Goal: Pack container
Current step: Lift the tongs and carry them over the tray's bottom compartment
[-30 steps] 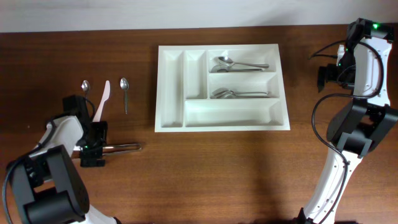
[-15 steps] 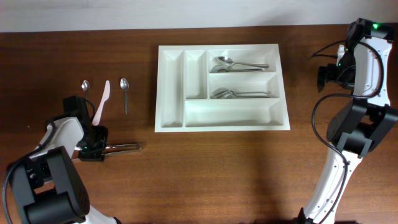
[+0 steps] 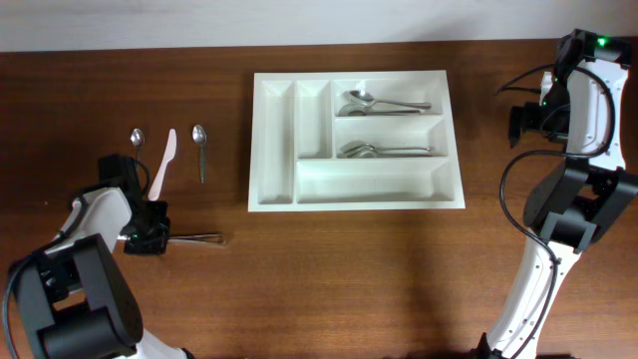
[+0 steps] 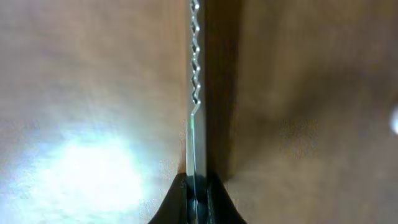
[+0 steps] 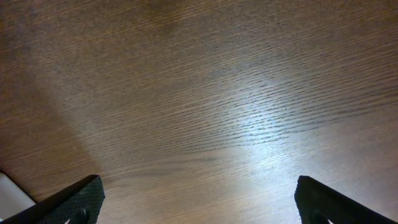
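Observation:
The container (image 3: 257, 140), a white cutlery tray, lies at the table's middle back. Spoons (image 3: 384, 103) rest in its upper right compartment and more spoons (image 3: 384, 152) in the one below. My left gripper (image 3: 150, 239) sits at the front left, shut on the middle of a metal utensil (image 3: 197, 239) that points right along the table. In the left wrist view that utensil (image 4: 196, 112) shows edge-on with a wavy outline, pinched in the gripper (image 4: 198, 199). My right gripper (image 5: 199, 211) stands open above bare wood, far right of the tray (image 3: 523, 122).
Left of the tray lie a small spoon (image 3: 137, 138), a white plastic knife (image 3: 164, 163) and another spoon (image 3: 200, 150), just behind my left gripper. The right arm's column (image 3: 558, 209) rises at the right edge.
My left gripper has gone from wide open to shut on the metal utensil, which now looks thinner from above, its two arms squeezed together. The right arm has not moved.

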### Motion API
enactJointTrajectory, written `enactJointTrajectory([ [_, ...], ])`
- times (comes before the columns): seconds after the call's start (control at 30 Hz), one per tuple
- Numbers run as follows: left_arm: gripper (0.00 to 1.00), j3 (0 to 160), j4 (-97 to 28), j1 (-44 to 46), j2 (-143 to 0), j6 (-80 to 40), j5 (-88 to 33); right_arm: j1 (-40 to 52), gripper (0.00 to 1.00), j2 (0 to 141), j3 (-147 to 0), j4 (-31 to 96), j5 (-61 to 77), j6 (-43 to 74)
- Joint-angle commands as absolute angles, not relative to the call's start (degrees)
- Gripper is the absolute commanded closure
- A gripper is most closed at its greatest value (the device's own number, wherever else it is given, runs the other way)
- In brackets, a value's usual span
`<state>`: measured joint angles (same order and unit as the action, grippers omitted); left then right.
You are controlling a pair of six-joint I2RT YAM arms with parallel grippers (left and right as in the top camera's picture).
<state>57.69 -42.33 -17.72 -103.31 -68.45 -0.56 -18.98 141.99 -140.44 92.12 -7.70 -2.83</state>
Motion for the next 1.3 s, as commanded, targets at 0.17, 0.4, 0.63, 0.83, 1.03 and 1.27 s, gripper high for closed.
enactJointTrajectory([
  [0.17,0.98,70.57,-48.73,-14.92,-108.47,-64.60,-13.02,-19.20,0.01,139.50,-140.53,92.09,-8.21,-2.76],
  [0.4,0.98,83.11,-54.68,-9.93,-105.08,-65.34,-13.69,-19.20,0.01,139.50,-140.53,92.09,-8.21,-2.76],
  [0.63,0.98,91.77,-57.91,-5.69,-102.54,-65.47,-12.21,-19.20,0.01,139.50,-140.53,92.09,-8.21,-2.76],
  [0.83,0.98,94.26,-55.11,0.49,-102.24,-60.47,-13.15,-19.20,0.01,139.50,-140.53,92.09,-8.21,-2.76],
  [1.03,0.98,94.30,-47.42,10.61,-102.24,-32.01,-13.13,-19.20,0.01,139.50,-140.53,92.09,-8.21,-2.76],
  [1.27,0.98,94.35,-45.65,21.91,-102.24,-13.54,-11.94,-19.20,0.01,139.50,-140.53,92.09,-8.21,-2.76],
])
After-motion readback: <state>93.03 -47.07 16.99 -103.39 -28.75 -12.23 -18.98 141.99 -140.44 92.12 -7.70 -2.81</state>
